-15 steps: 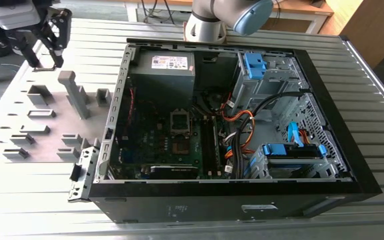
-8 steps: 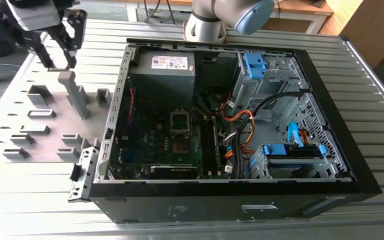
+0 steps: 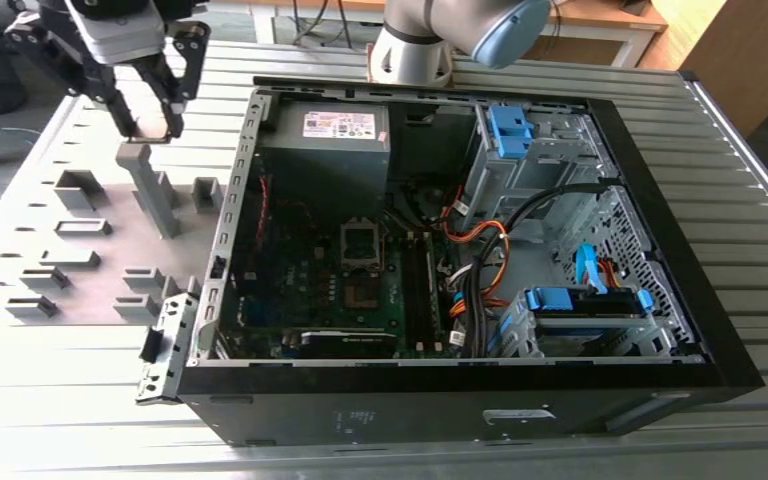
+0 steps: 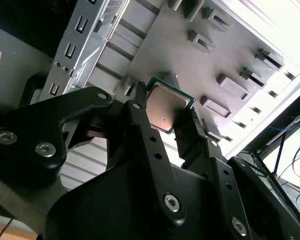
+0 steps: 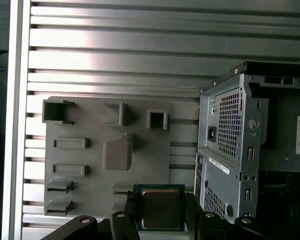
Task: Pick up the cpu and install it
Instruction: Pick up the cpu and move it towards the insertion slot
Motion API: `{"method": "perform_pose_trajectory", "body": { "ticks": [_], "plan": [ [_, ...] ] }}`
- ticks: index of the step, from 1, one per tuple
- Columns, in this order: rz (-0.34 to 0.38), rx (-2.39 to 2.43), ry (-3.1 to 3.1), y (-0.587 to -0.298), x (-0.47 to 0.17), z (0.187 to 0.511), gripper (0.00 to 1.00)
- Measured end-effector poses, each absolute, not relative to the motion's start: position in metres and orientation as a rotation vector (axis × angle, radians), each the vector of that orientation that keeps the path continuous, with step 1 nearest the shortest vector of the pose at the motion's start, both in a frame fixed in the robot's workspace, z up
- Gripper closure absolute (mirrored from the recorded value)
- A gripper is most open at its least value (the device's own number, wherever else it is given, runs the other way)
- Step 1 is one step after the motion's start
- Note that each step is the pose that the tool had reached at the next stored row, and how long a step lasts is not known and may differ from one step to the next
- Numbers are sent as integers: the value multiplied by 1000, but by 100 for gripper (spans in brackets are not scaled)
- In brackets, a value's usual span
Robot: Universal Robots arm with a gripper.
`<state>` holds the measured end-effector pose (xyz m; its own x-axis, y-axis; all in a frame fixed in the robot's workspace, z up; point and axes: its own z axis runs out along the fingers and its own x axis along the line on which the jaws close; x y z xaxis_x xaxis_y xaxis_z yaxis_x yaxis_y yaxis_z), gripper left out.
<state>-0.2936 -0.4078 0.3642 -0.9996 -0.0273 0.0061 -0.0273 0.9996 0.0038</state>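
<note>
The tool [image 3: 148, 125] clamped the cpu [image 4: 166, 107] by its edges, outside the case [image 3: 464, 400]. Pickup was done; the socket [image 3: 361, 243] inside it seemingly lay empty.

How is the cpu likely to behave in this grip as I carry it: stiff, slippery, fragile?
The cpu looks a thin rigid square, so it probably won't flex. Its metal top looks smooth and the fingers pinch only its edges, so it may slip or twist if jolted. Small and flat, it is likely light.
</note>
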Motion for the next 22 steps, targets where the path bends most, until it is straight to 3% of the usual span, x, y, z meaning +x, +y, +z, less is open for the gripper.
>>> {"method": "perform_pose_trajectory", "body": {
  "ticks": [22],
  "plan": [
    [-6,43,-3133,-408,-220,364,53]
  ]
}}
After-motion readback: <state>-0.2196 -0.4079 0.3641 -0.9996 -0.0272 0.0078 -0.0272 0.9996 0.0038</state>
